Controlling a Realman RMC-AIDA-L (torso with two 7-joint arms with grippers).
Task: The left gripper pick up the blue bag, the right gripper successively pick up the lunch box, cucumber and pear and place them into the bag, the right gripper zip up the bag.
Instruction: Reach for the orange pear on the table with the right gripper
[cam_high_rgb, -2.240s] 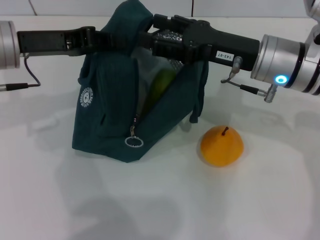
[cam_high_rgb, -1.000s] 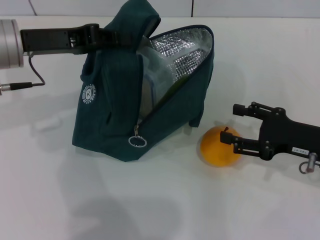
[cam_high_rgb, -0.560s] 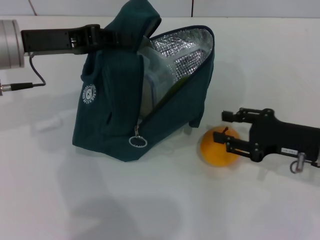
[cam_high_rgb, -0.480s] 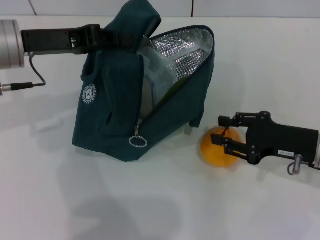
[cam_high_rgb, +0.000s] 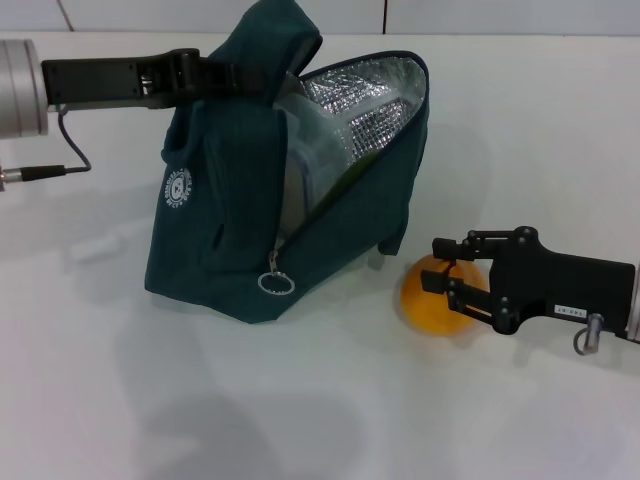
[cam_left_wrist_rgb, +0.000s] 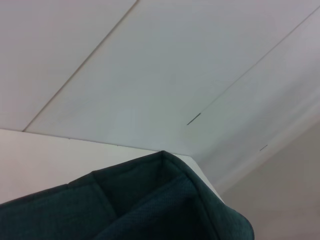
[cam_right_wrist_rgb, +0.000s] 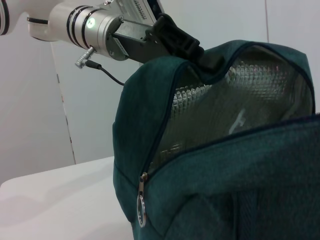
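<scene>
The blue bag (cam_high_rgb: 220, 230) stands on the white table with its mouth open, showing the silver lining (cam_high_rgb: 370, 100). My left gripper (cam_high_rgb: 238, 78) is shut on the bag's top fabric and holds it up. Inside the bag, the lunch box (cam_high_rgb: 308, 160) shows pale, and the cucumber (cam_high_rgb: 352, 170) is a green sliver beside it. The yellow-orange pear (cam_high_rgb: 425, 305) lies on the table just right of the bag. My right gripper (cam_high_rgb: 433, 264) is open, with one finger by the pear's stem and the other across its front. In the right wrist view the bag (cam_right_wrist_rgb: 240, 190) fills much of the right side of the picture.
The zipper's ring pull (cam_high_rgb: 274, 284) hangs low on the bag's front seam. A grey cable (cam_high_rgb: 60, 150) loops from the left arm over the table (cam_high_rgb: 300, 420).
My right arm has left the bag's mouth, dropped to the table on the right and slid left until its open fingers straddle the pear. The left gripper and bag have stayed put.
</scene>
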